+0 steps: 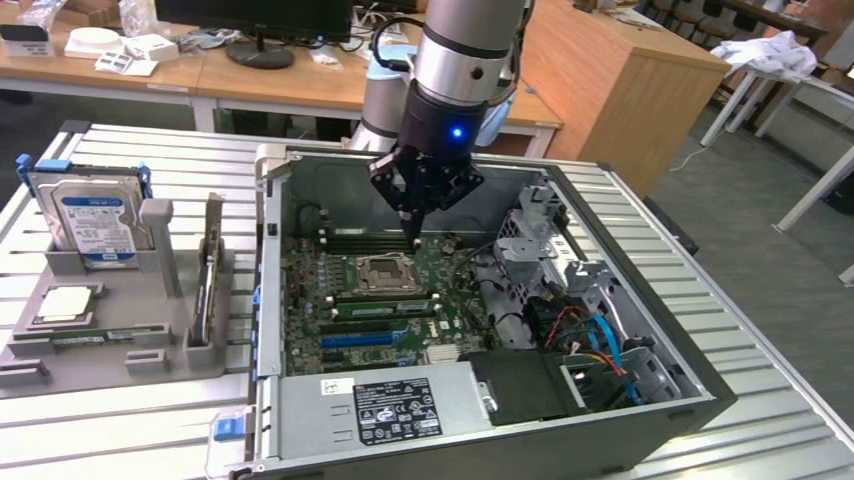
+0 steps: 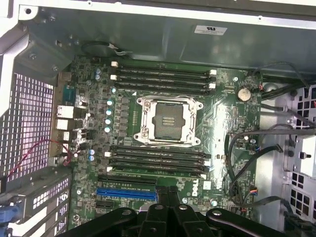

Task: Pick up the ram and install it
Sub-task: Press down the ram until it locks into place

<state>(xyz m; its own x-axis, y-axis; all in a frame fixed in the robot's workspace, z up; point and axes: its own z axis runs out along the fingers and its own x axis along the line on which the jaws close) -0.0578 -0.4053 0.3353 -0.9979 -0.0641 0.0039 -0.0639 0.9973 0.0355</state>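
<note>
**Jaws shut and empty over the board; ram lies in the slot bank past the socket**

- Gripper (image 1: 416, 238) hangs inside the open computer case (image 1: 694, 390), tips pointing down at the motherboard (image 1: 314, 345). The fingers are pressed together with no gap, and nothing is pinched between them.
- In the wrist view the gripper (image 2: 168, 195) shows as two dark fingers side by side, closed.
- The ram (image 1: 384, 307) reads as a thin green stick lying in the bank of memory slots between the CPU socket (image 1: 383, 270) and the blue expansion slot (image 1: 358, 340). It looks seated in a slot, not loose, though whether it is fully home cannot be told.
- In the wrist view the likeliest match is the paler strip (image 2: 155, 173) at the edge of that bank closest to the fingertips.
- Key relation: the stick lies below the tips and off to the blue-slot side of them. It is apart from the jaws, not touching.
- Its long axis runs parallel to the slots. As far as the wrist view shows, the line from one finger to the other runs along that axis, not across it.
- A second slot bank (image 1: 367, 240) lies on the far side of the socket from the ram. Its contents cannot be told
</note>
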